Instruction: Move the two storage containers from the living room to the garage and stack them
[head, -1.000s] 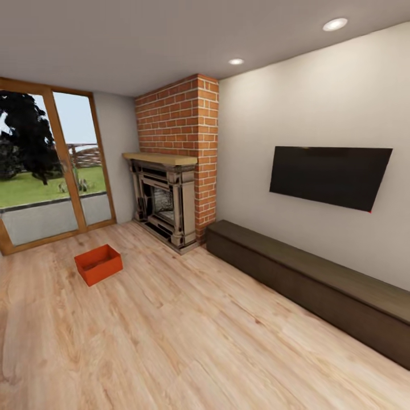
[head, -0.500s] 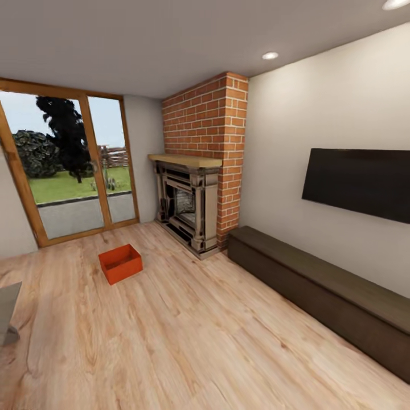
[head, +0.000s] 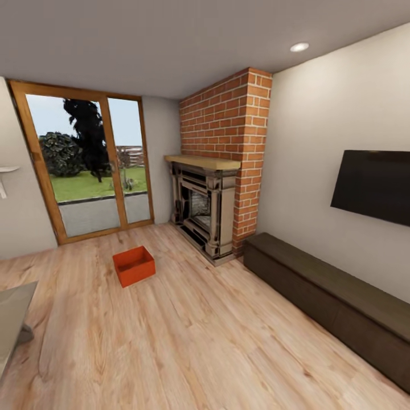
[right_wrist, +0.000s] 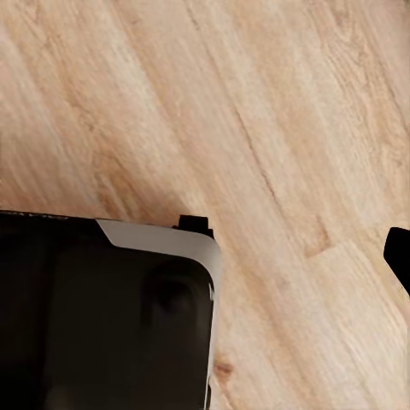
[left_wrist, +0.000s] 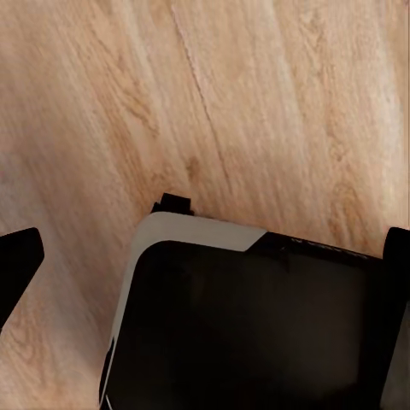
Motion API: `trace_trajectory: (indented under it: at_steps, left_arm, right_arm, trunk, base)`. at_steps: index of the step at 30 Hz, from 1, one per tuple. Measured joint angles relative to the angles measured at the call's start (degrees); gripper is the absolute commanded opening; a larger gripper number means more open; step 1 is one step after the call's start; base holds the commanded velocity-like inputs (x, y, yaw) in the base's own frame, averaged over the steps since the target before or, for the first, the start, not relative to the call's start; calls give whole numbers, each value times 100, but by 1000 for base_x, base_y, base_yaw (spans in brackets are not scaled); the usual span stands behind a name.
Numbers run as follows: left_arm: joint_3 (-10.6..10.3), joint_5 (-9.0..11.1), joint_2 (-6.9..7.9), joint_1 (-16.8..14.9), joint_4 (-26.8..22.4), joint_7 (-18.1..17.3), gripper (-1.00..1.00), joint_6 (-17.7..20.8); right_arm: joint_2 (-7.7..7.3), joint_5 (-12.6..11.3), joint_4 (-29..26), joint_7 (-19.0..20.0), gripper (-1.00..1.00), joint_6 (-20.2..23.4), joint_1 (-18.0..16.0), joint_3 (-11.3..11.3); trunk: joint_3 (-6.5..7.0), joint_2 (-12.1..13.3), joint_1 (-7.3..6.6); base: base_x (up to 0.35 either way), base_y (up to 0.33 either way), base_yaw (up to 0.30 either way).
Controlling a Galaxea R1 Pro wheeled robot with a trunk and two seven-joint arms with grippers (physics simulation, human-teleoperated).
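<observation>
One red-orange open-top storage container [head: 134,265] sits on the light wood plank floor [head: 188,341] of the living room, between the glass doors and the fireplace, a few metres ahead. My left gripper [left_wrist: 207,256] hangs over the plank floor, open, with dark fingertips [left_wrist: 19,260] at both edges of the left wrist view and nothing between them. My right gripper [right_wrist: 205,256] also hangs over the planks, and one dark fingertip [right_wrist: 400,254] shows at the edge of the right wrist view, spread wide with nothing held.
A dark fireplace [head: 205,213] in a brick chimney stands at the back. Wood-framed glass doors [head: 94,171] are to its left. A long dark low cabinet [head: 336,302] runs under a wall TV [head: 373,185]. A grey table corner [head: 11,313] juts in at the left.
The whole head view has swung left, so the container, fireplace and doors sit further right in the picture. A grey table corner has come in at the left. Nothing in the room moved.
</observation>
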Motion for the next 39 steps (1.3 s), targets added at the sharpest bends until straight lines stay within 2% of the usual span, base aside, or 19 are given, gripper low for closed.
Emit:
trace_trajectory:
  at_steps: [5,34,39]
  left_arm:
    - [0,0,2,0,0,0,100,0]
    - [0,1,0,1,0,0,100,0]
    - [0,0,-4,0,0,0,100,0]
  right_arm:
    - [8,0,0,-1,100,-5,0,-12]
    - [-3,0,0,0,100,2,-1,-13]
    - [5,-5,0,-5,100,6,0,-6]
  trunk:
    - [0,0,0]
    - [0,0,0]
    - [0,0,0]
  base:
    - [323,0,61]
    - [323,0,265]
    - [323,0,56]
